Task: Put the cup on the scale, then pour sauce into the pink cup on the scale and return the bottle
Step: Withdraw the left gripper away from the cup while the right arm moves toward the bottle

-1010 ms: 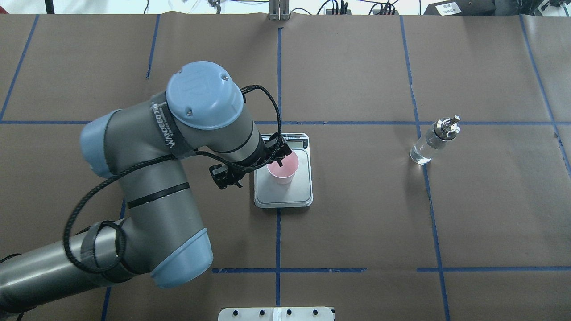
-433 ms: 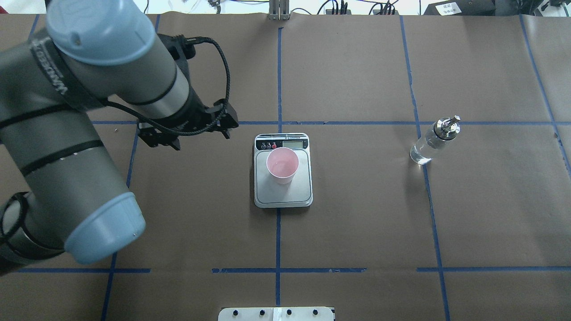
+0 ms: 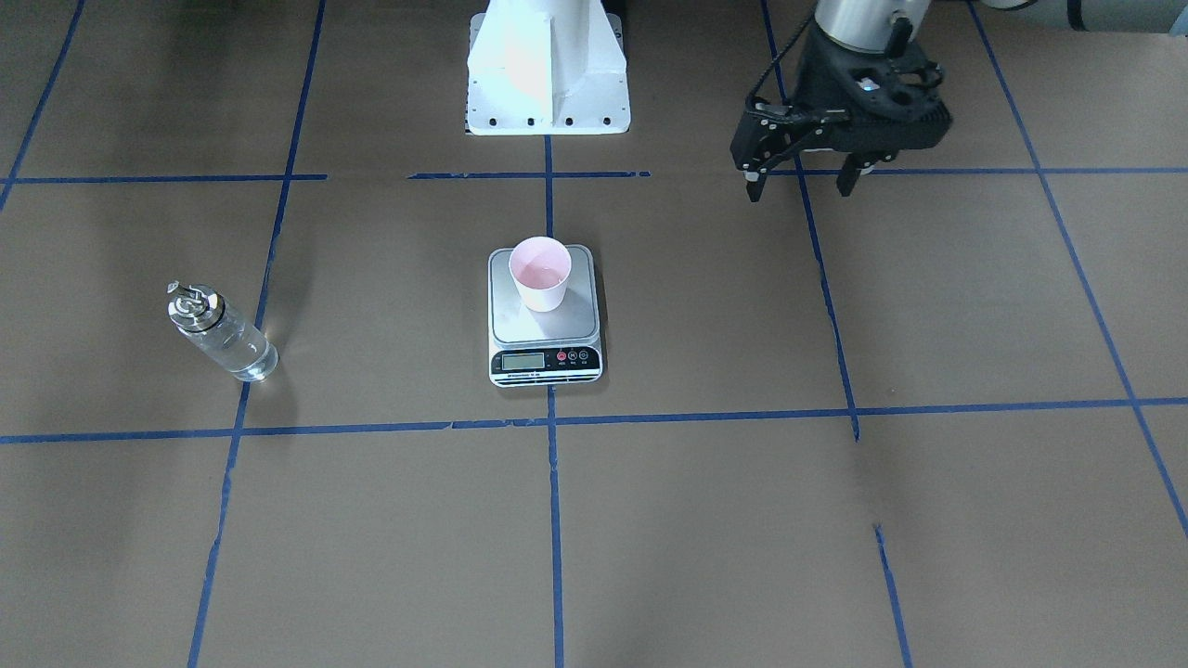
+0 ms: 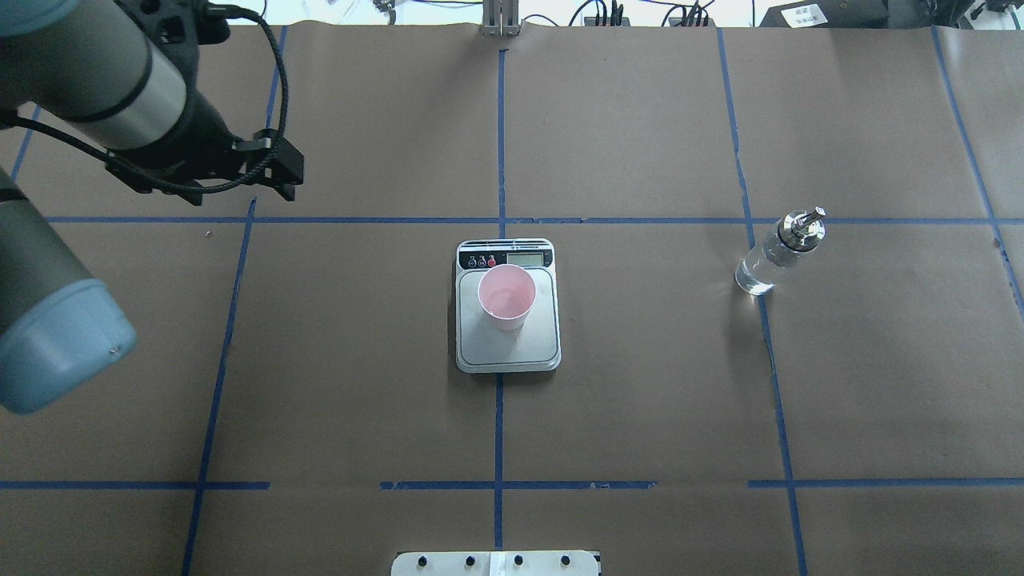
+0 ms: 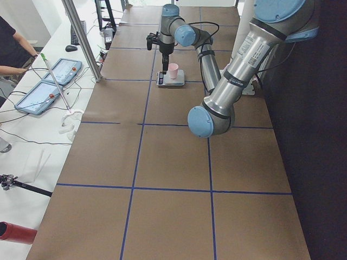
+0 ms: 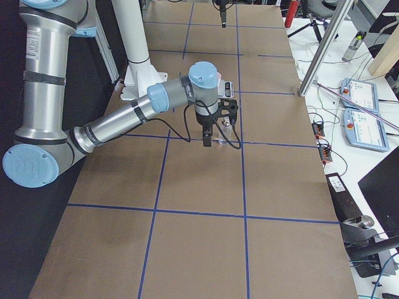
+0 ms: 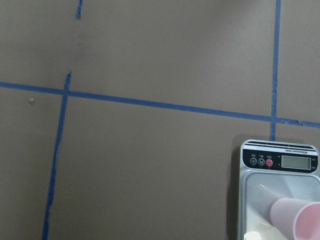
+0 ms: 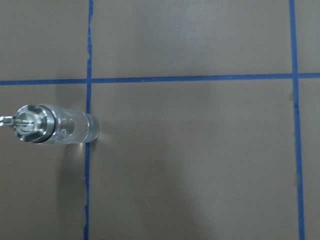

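The pink cup (image 4: 506,296) stands upright on the scale (image 4: 512,352) at the table's middle. It also shows in the front view, cup (image 3: 540,272) on scale (image 3: 548,325). The clear bottle (image 4: 774,254) with its metal spout stands alone to the right, and the right wrist view looks down on the bottle (image 8: 60,130). My left gripper (image 3: 801,188) hangs open and empty, well away from the cup, over the far left of the table (image 4: 206,178). My right gripper (image 6: 208,139) shows only in the side views, and I cannot tell whether it is open or shut.
Blue tape lines grid the brown table. The white robot base (image 3: 548,83) sits at the near edge in front of the scale. In the left side view, tablets (image 5: 46,89) and a person's arm (image 5: 13,69) are beside the table.
My left gripper has drawn back from the cup, rising and swinging to the far left. The cup stays on the scale. The bottle has not moved.
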`<state>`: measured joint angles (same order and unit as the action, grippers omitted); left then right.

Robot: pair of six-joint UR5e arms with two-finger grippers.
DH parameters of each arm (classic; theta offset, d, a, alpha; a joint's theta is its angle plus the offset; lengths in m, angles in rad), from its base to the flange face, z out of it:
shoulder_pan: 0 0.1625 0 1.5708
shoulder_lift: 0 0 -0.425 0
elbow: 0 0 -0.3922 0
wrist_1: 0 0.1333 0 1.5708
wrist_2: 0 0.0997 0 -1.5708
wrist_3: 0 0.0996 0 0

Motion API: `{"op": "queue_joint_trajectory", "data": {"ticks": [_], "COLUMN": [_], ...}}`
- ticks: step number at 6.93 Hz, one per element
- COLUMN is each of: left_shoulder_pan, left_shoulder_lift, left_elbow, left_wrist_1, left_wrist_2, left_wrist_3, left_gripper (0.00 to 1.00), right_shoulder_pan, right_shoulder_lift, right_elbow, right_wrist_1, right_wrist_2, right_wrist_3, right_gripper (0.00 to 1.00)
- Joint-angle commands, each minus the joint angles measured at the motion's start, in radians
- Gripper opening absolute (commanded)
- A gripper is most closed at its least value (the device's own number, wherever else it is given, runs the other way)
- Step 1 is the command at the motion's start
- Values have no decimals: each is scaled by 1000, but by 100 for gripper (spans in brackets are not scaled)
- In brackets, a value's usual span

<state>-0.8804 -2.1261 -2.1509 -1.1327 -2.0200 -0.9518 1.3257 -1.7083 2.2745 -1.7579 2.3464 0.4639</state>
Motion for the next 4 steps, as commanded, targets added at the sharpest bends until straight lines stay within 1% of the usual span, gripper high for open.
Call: {"op": "queue_joint_trajectory", "data": {"ticks": [1,2,3,4], "left_shoulder_pan": [-136,-228,-306,-357], "left_shoulder_lift": [114,167,217,259], "left_elbow": [-42,-43,-35,-30], "left_wrist_1": [1,5,7,5], "left_wrist_2": [-45,-63,-65,-68], "left_wrist_3": [250,403,554,676], "left_gripper": [100,100,100,100], "right_shoulder_pan": [-268,-380,-507,-619], "right_shoulder_lift": [1,-5,-34,-180], "right_elbow": [138,138,141,134], "right_wrist_1": [41,151,238,467], "right_wrist_2": [-204,-278,-399,-524], "right_wrist_3": [402,611,721,751], "right_gripper": [100,100,100,100]}}
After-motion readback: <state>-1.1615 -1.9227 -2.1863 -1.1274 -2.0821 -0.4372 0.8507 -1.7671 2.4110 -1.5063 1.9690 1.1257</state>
